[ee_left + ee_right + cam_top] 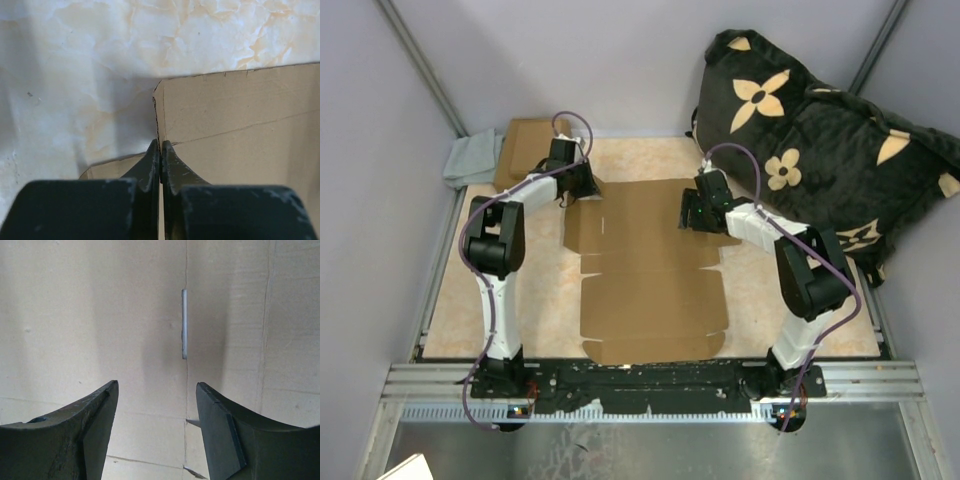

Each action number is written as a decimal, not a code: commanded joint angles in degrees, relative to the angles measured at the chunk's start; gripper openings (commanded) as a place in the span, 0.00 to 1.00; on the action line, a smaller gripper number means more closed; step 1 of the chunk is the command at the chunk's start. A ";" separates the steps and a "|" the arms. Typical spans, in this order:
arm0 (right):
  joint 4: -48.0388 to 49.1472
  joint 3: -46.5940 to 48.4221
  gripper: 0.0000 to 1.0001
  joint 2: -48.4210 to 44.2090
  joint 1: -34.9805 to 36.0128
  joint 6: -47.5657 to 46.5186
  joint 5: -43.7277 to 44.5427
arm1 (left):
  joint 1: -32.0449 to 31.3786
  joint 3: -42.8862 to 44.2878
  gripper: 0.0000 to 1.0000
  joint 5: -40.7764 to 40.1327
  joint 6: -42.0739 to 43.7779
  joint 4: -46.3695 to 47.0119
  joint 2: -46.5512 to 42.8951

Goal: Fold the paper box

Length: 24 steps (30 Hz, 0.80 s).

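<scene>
The box, an unfolded brown die-cut sheet, lies flat at the centre of the marbled table, its flaps spread and its long axis running from 12 to 6 o'clock, the near edge close to the arm bases.

The left gripper is at the sheet's 11 o'clock corner. In the left wrist view its fingers are pressed together with no visible gap, and their tips meet right at a dark cut edge of the card where the corner panel ends. Whether any card is caught between them cannot be told. Bare table fills that view from 9 to 12 o'clock, and cardboard with a faint crease line fills it from 1 to 4 o'clock.

The right gripper sits over the sheet at about 1 o'clock from its centre. Its jaws stand well apart and hold nothing. The right wrist view shows them above plain card, with a narrow slit at 12 o'clock beyond the gap between the tips.

On the table, a black pillow with tan flowers fills the 2 o'clock corner. A small stack of brown boxes sits at 11 o'clock, just beyond the left gripper, with a grey cloth touching it on the 9 o'clock side.
</scene>
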 commanded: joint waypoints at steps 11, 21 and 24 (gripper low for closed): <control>-3.17 4.17 0.73 -5.27 -1.00 0.67 0.55 | -0.80 -15.37 0.00 4.49 2.90 -0.42 -16.56; -6.91 16.72 0.75 2.31 -6.62 -4.46 -0.96 | -1.07 -18.07 0.00 5.74 6.23 -6.71 -25.08; -8.91 21.28 0.75 7.07 -6.64 -6.40 -1.86 | -1.15 -17.11 0.00 4.50 6.94 -10.39 -24.64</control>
